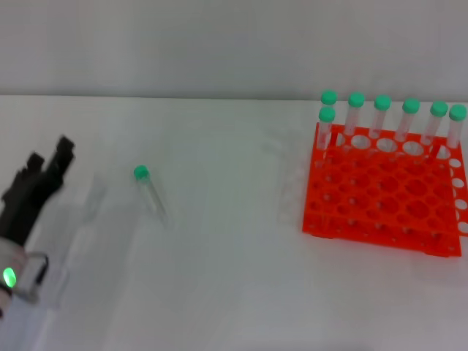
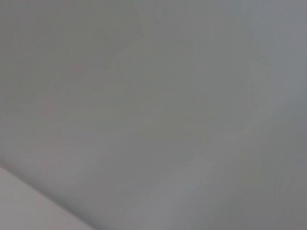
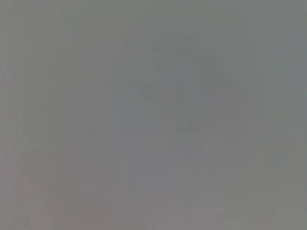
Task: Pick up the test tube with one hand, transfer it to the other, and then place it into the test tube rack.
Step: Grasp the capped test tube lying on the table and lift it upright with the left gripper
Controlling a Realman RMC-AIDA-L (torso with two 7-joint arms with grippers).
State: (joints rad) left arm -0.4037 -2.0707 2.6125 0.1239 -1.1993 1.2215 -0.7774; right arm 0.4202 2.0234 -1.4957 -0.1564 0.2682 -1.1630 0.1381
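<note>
The test tube point(image 1: 148, 191), clear with a green cap, lies flat on the white table, left of centre, cap toward the far side. My left hand point(image 1: 45, 170), black with a green ring light on its wrist, is over the table at the left edge, well to the left of the tube, empty, fingers pointing away. The orange test tube rack point(image 1: 384, 194) stands at the right with several green-capped tubes upright in its back row. My right hand is out of view. Both wrist views show only plain grey surface.
The white table point(image 1: 234, 292) runs back to a pale wall. The rack's front rows of holes stand empty.
</note>
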